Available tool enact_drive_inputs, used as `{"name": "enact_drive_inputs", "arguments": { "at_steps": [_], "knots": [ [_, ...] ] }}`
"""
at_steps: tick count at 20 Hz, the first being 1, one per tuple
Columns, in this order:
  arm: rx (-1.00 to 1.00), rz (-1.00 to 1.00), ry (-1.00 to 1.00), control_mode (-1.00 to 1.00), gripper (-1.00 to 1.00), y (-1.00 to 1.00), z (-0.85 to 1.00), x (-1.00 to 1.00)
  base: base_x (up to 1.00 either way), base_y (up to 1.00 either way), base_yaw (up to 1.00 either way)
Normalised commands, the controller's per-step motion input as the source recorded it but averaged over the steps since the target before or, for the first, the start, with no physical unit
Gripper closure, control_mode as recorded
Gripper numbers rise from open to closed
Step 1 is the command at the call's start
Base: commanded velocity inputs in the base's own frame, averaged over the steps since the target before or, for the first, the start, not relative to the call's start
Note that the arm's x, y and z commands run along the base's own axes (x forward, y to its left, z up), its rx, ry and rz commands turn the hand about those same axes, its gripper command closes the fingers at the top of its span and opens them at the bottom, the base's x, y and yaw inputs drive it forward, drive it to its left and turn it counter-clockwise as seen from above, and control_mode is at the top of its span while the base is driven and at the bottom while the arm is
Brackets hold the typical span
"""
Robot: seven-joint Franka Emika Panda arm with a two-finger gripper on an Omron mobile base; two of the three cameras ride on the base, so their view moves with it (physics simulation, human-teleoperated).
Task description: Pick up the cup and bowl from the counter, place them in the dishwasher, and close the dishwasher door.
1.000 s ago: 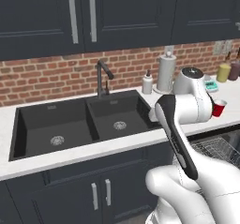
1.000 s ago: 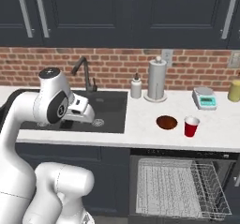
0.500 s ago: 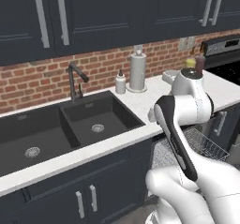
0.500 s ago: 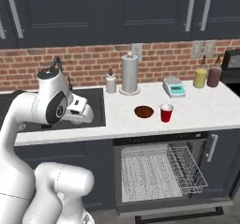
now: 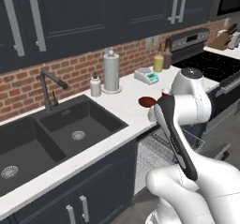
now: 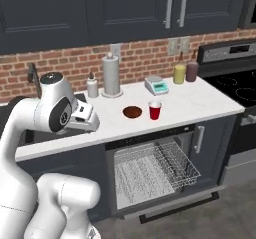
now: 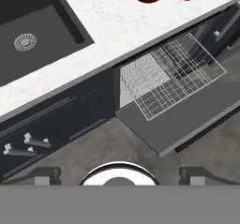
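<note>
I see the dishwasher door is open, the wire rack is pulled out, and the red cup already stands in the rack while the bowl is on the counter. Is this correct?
Not quite. The right base view shows the cup on the counter, just right of the bowl, not in the wire rack. The rest holds: the dishwasher door is open and the rack is pulled out.
</note>
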Motion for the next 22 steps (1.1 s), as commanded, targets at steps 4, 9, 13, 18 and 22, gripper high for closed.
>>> {"name": "enact_drive_inputs", "arguments": {
  "at_steps": [4, 9, 13, 18, 22],
  "knots": [
    [0.0, 0.0, 0.0, 1.0, -1.0, 0.0, 0.0, 0.0, 0.0, 0.46, -0.37],
    [0.0, 0.0, 0.0, 1.0, -1.0, 0.0, 0.0, 0.0, 0.0, 0.5, -0.34],
    [0.0, 0.0, 0.0, 1.0, -1.0, 0.0, 0.0, 0.0, 0.05, 0.57, -0.33],
    [0.0, 0.0, 0.0, 1.0, -1.0, 0.0, 0.0, 0.0, 0.17, 0.52, -0.3],
    [0.0, 0.0, 0.0, 1.0, -1.0, 0.0, 0.0, 0.0, 0.27, 0.16, -0.25]
  ]
}}
